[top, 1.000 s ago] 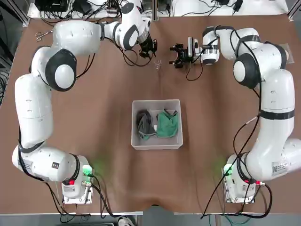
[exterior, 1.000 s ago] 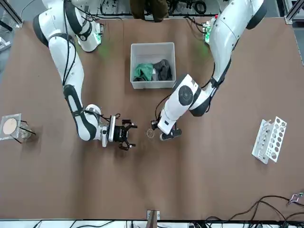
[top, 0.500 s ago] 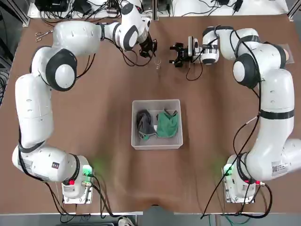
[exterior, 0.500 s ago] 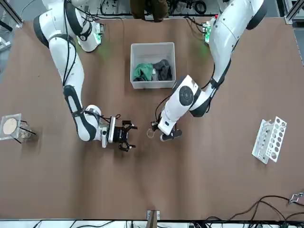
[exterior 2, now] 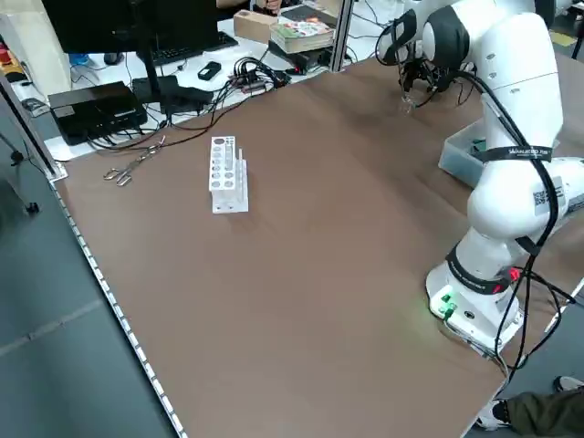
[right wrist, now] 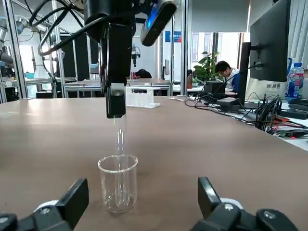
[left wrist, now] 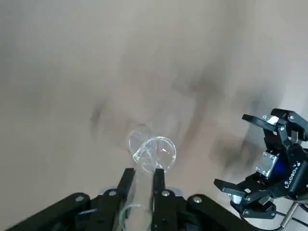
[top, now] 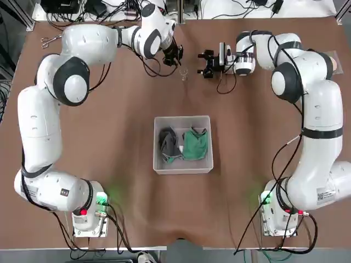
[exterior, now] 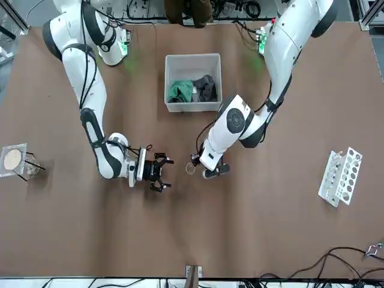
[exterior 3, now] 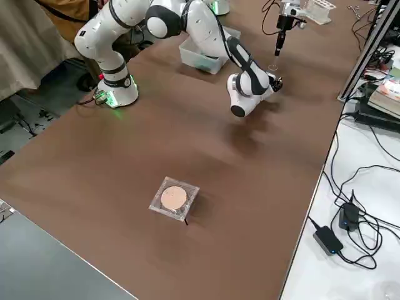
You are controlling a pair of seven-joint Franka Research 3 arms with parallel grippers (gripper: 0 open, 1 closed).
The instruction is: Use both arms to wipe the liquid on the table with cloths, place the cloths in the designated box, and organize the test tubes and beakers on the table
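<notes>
A small clear beaker [top: 184,73] stands at the far middle of the brown table [top: 109,137]. A glass test tube [right wrist: 119,139] stands upright in the beaker [right wrist: 118,183], and my left gripper [top: 176,58] is shut on the tube's upper end; its fingers [left wrist: 158,177] flank the glass. My right gripper [top: 207,64] lies low beside the beaker, open, facing it with a gap between. Both cloths lie in the box [top: 182,170]: the grey one [top: 169,143] and the green one [top: 195,143].
A white perforated tube rack [exterior: 340,177] stands toward the table's left side. A square clear dish with a tan disc [exterior: 13,159] sits at the far right side. Metal scissors [top: 50,39] lie at the far left corner. Cables run along the far edge.
The left gripper's fingers have drawn in on the test tube over the beaker. Both arms have hardly shifted.
</notes>
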